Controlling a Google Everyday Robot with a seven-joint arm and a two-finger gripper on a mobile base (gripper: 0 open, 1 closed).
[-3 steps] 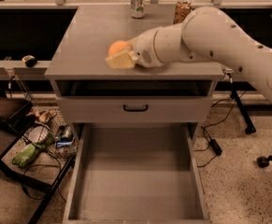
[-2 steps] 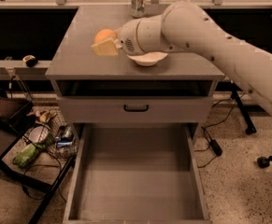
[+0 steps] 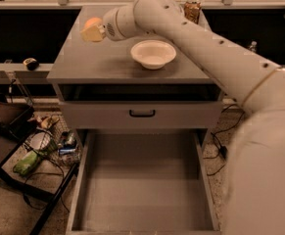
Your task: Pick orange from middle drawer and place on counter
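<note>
My gripper (image 3: 92, 31) is over the far left part of the grey counter (image 3: 107, 62) and is shut on the orange (image 3: 91, 22), which shows as a round orange shape between the pale fingers. It holds the fruit well above the counter top. The middle drawer (image 3: 142, 185) is pulled out below, with a bare grey floor. My white arm reaches in from the lower right across the counter.
A white bowl (image 3: 153, 53) sits mid-counter, right of the gripper. A can (image 3: 192, 10) stands at the counter's back right. A closed drawer front with a black handle (image 3: 142, 113) is under the counter. Clutter and cables (image 3: 39, 151) lie on the floor at left.
My gripper has carried the orange leftward and farther back across the counter, from in front of the bowl to the far left part. The bowl is now uncovered.
</note>
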